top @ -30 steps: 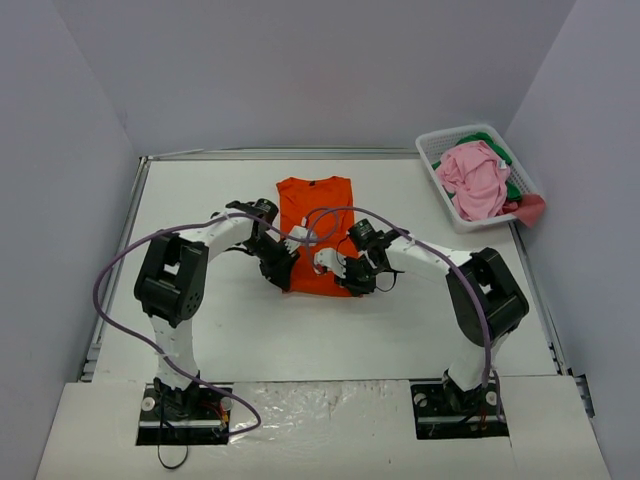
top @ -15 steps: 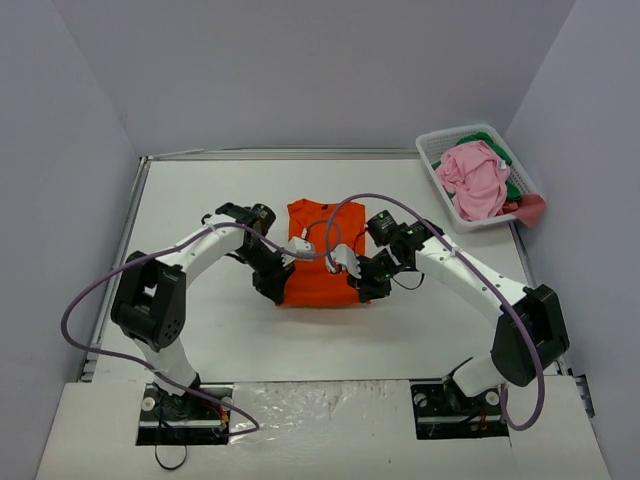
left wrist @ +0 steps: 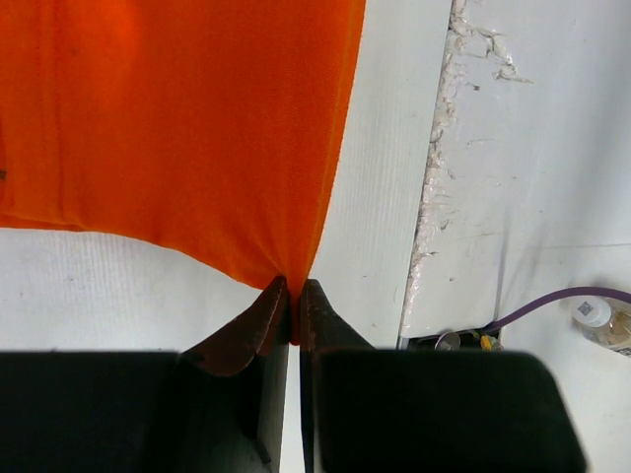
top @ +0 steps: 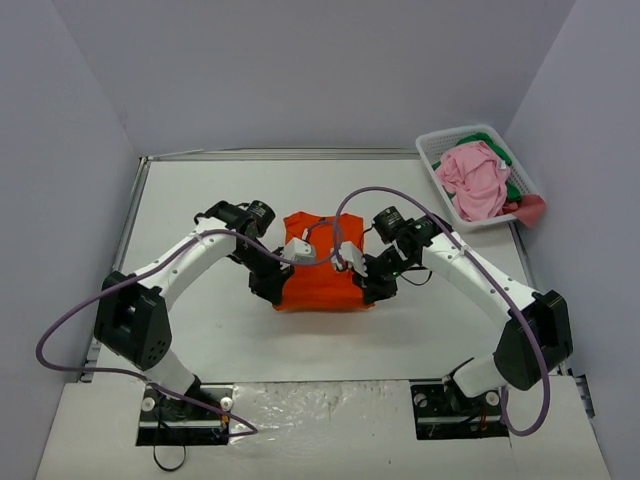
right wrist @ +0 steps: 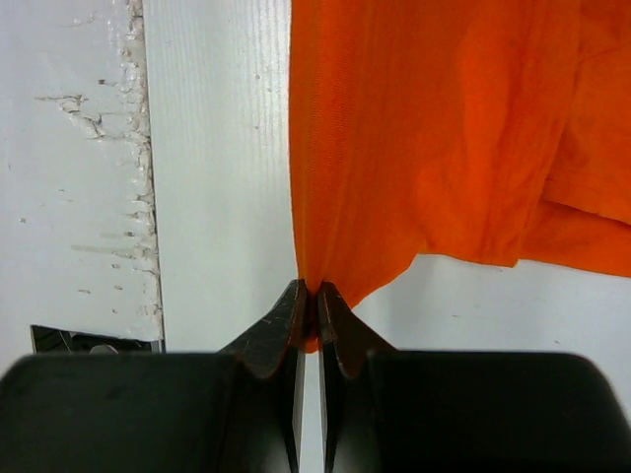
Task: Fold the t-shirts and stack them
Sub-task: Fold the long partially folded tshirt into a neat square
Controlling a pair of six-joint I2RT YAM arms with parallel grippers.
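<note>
The orange t-shirt (top: 318, 275) lies mid-table, its near corners pinched on both sides. My left gripper (top: 272, 287) is shut on the near left corner, and the cloth (left wrist: 177, 128) stretches taut away from the left gripper (left wrist: 293, 292). My right gripper (top: 372, 285) is shut on the near right corner, the cloth (right wrist: 434, 128) fanning out from the right gripper (right wrist: 307, 293). A pink t-shirt (top: 475, 180) is piled over a green one (top: 514, 187) in the basket.
The white slotted basket (top: 432, 150) stands at the far right against the wall. Purple cables (top: 350, 200) loop above the orange shirt. A raised table rim (top: 135, 220) runs along the left side. A rough taped seam (left wrist: 439, 148) shows in the wrist views.
Both grippers have carried the shirt's corners outward and toward the near edge. The shirt's far edge has drawn nearer and it looks shorter. Both elbows stick out further.
</note>
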